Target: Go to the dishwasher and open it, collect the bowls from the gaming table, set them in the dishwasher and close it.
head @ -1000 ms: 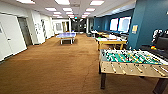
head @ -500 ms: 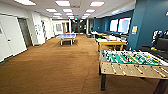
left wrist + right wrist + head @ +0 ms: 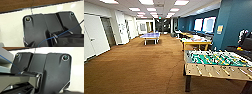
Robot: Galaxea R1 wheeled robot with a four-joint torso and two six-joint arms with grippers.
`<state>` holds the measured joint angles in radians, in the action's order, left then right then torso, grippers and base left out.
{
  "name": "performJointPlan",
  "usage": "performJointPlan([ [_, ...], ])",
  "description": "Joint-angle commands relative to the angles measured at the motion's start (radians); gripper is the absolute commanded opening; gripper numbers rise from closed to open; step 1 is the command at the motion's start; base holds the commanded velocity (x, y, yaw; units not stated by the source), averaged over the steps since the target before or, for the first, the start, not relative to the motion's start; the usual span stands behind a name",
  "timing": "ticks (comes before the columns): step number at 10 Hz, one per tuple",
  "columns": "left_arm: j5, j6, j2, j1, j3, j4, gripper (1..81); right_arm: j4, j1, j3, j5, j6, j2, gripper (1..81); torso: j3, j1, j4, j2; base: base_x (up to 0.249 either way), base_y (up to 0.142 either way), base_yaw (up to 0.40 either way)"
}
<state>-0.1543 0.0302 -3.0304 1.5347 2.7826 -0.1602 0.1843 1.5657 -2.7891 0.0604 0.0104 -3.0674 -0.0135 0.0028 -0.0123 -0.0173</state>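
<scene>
The robot is driving through a long open room with brown carpet floor [image 3: 139, 65], so the step in hand looks like travel, either toward the dishwasher or toward the bowls; the frames alone do not settle which. No dishwasher can be made out in the head view.

The yellow-sided, white-topped gaming bench [image 3: 195, 41] stands ahead on the right side of the room, against the dark teal wall [image 3: 231, 22]. Some pale and coloured patches lie on its top, too blurred to call bowls with any confidence. Nearer the camera, also on the right, is the green-field table-football bench with rods and a pale wooden side [image 3: 214, 63], which is not the task's bench. Far down the room is a blue table-tennis bench [image 3: 150, 35], and white doors and wall panels [image 3: 95, 35] line the left side.

Both wrist views look along the robot's own dark plates toward a pale surface with a strip of brown carpet beyond; the left view has a thin blue cable [image 3: 60, 35] crossing the plate. Neither pincer's fingers can be made out, so I cannot tell how far either is open, nor whether either has hold of anything. For the same reason, the gaming bench cannot be placed against either pincer beyond saying it is well apart from the robot, forward and to its right.

If the bowls are the present goal, my judgement is that the next move calls for driving on past the table-football bench and turning right to face the yellow-sided bench squarely, close enough for an arm to reach its top.
</scene>
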Motion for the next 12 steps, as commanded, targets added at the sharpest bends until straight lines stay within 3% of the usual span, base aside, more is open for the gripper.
performJointPlan([
  [1, 0.041, 0.002, 0.005, -0.054, 0.003, 0.004, 81.1, 0.006, -0.048, 0.002, -0.044, 0.002, -0.009, 81.1, 0.000, 0.000, 0.000, 0.000, 0.127, 0.000, 0.000],
  [12, 0.041, 0.002, 0.007, -0.052, 0.003, 0.004, 81.1, 0.009, -0.048, 0.005, -0.044, 0.002, -0.012, 81.1, 0.000, 0.000, 0.000, 0.000, 0.136, 0.000, 0.000],
])
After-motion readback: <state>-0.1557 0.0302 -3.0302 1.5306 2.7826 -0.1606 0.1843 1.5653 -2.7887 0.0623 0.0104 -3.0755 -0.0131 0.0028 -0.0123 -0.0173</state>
